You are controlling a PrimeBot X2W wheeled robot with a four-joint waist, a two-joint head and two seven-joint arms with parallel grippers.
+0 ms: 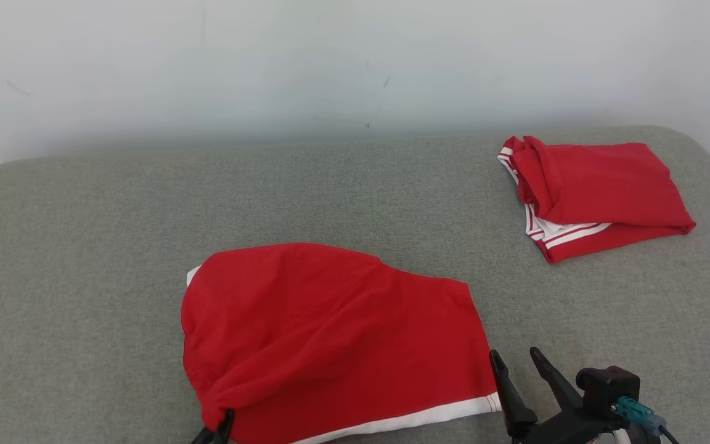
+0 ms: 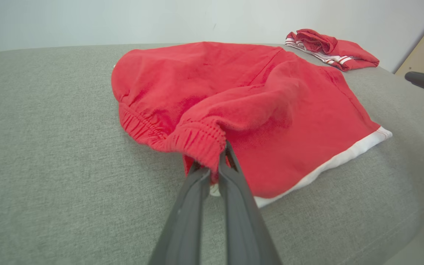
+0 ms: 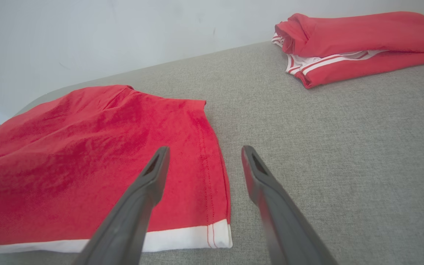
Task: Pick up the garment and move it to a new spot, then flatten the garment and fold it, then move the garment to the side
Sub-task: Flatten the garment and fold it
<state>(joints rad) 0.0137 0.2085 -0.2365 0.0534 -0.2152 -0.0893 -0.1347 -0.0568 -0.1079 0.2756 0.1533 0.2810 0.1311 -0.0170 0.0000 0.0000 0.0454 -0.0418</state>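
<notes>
Left pincer (image 2: pixel 221 162) pressed together on the gathered elastic waistband (image 2: pixel 197 141) of the red shorts (image 1: pixel 330 327), a bunch of cloth nipped between its two dark fingers. Ahead of those fingers and off to their right, the rest of the shorts spread over the grey padded surface (image 1: pixel 84 246), puckered and slightly humped near the grip, flatter farther out. White hem (image 1: pixel 404 419) along the near edge of the shorts, running from near the left pincer toward the right pincer (image 1: pixel 514 354). Right pincer spread wide and holding nothing, fingers pointing up the head view, tips just beside the hem corner of the shorts; touching the cloth or just clear of it, impossible to tell. From the right wrist, one finger over red cloth, the other over bare grey surface, with the stitched side edge of the shorts between them. Folded red garment (image 1: pixel 601 185) with white stripes well apart from both pincers, far ahead and to the right of the right pincer, near the pale wall (image 1: pixel 269 61).
</notes>
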